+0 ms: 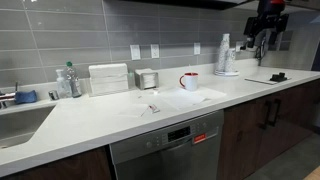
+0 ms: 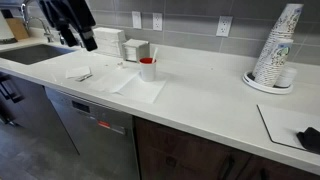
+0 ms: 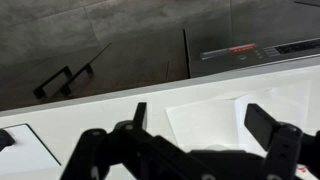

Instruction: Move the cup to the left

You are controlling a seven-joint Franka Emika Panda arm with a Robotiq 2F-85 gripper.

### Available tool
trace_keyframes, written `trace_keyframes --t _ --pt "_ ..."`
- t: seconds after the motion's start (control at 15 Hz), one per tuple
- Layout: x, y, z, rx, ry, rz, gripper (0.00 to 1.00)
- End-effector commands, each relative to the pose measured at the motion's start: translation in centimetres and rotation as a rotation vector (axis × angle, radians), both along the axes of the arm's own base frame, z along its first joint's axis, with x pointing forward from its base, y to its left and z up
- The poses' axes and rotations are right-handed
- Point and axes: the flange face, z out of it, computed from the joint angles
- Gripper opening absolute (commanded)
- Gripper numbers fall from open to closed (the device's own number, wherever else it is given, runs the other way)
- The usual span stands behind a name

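The cup (image 1: 189,81) is a small white mug with a red rim, standing upright on the white counter near the back wall; it also shows in an exterior view (image 2: 148,68). It stands on or at the edge of a white paper sheet (image 2: 140,88). My gripper (image 1: 263,38) hangs high above the counter, well away from the cup, and also shows in an exterior view (image 2: 86,40). In the wrist view the two fingers (image 3: 200,125) are spread apart and empty over the paper sheet (image 3: 205,112). The cup does not show in the wrist view.
A stack of paper cups (image 1: 224,55) stands on a plate (image 2: 268,86). A clear bottle (image 1: 68,80), a white box (image 1: 108,78) and a small metal container (image 1: 148,78) line the back wall. A sink (image 1: 20,122) is at one end. A black object (image 2: 310,138) lies on a mat.
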Motion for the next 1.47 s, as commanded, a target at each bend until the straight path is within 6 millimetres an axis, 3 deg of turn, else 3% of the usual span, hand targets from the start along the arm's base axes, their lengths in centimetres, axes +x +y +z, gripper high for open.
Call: trace_keyframes --t 0.0,0.8,1.2,1.4 --pt "0.0 0.0 0.1 0.000 0.001 0.000 1.00" --pt "0.0 0.0 0.1 0.000 0.001 0.000 1.00" --pt "8.2 -0.6 2.7 0.072 0.001 -0.075 1.00" --pt "13.1 -1.2 2.7 0.100 -0.010 -0.108 1.00"
